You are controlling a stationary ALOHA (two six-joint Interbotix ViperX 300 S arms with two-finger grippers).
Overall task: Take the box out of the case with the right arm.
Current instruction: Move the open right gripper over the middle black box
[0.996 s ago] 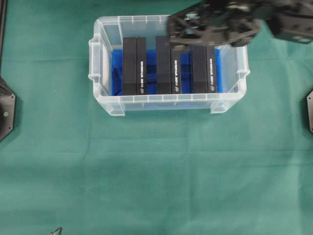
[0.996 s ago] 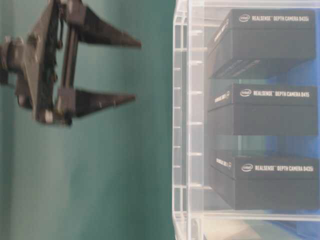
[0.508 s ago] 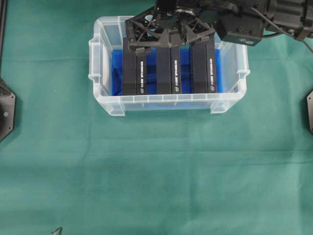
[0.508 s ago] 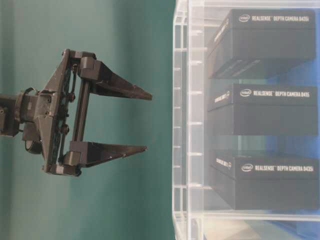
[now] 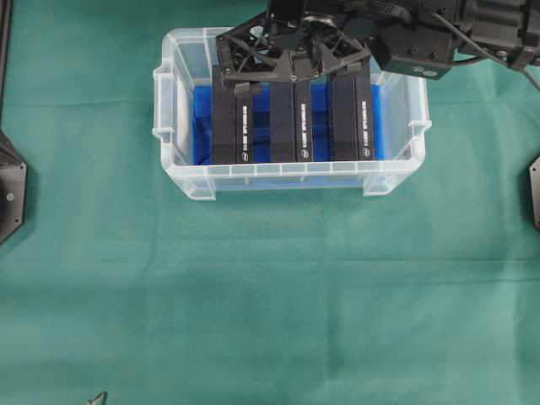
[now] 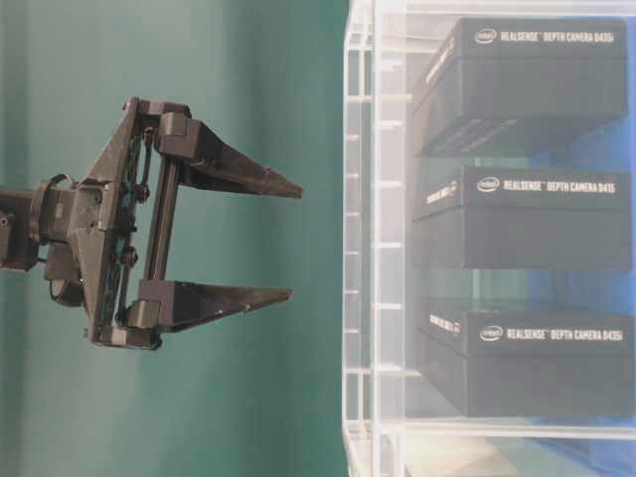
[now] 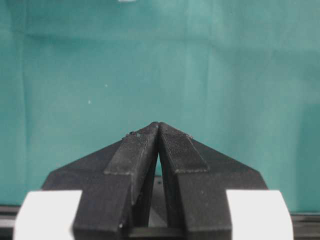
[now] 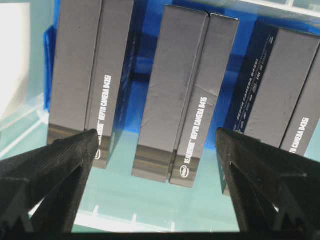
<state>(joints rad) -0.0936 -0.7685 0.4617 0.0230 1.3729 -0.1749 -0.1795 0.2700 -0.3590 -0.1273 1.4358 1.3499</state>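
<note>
The clear case [image 5: 171,126] stands at the top middle of the green cloth, with a blue sheet [image 5: 202,118] on its bottom. Three black boxes stand side by side in it: a left one [image 5: 231,114], a middle one [image 5: 290,122] and a right one [image 5: 351,118]. My right gripper [image 5: 291,83] hangs open over the far side of the case. In the right wrist view its fingers [image 8: 70,155] straddle the middle box [image 8: 185,90] from above, touching nothing. In the table-level view the right gripper [image 6: 295,240] is apart from the case wall [image 6: 363,248]. My left gripper [image 7: 158,125] is shut and holds nothing.
Green cloth [image 5: 270,295] covers the table in front of the case. Black arm bases sit at the left edge [image 5: 10,190] and the right edge [image 5: 534,190]. The boxes stand close together with narrow blue gaps between them.
Over the second, the right gripper swung left and came closer to the case, stopping over the middle box. It has held still for the last half second, still open.
</note>
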